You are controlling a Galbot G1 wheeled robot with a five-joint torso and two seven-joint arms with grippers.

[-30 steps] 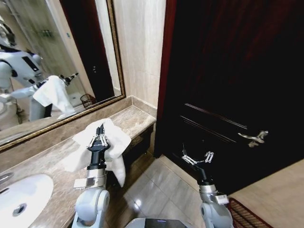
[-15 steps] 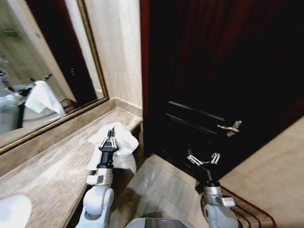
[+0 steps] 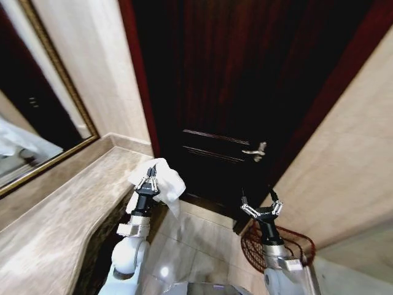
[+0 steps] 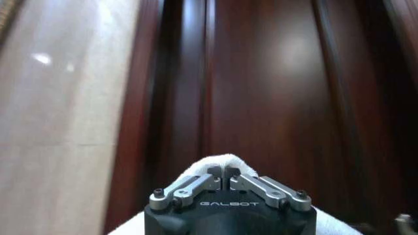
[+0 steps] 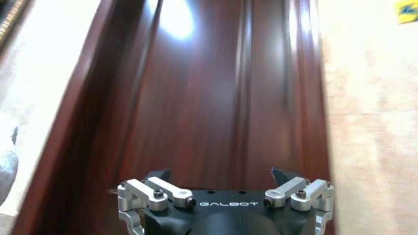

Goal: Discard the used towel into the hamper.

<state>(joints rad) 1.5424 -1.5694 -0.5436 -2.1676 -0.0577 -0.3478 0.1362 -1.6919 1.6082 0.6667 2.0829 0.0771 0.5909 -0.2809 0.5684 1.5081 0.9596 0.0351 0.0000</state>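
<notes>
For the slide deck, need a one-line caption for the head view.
Left gripper shut on white towel, right gripper open above the hamper, dark door ahead.

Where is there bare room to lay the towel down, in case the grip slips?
The beige marble counter beneath the gold-framed mirror lies bare, beside the left gripper shut on the white cloth towel. Glossy floor tiles before the dark wooden door are free. It is crowded around the reddish-brown wire hamper, behind the open right gripper.

"GALBOT" on left gripper [image 4: 224,172], "GALBOT" on right gripper [image 5: 222,183]
</notes>
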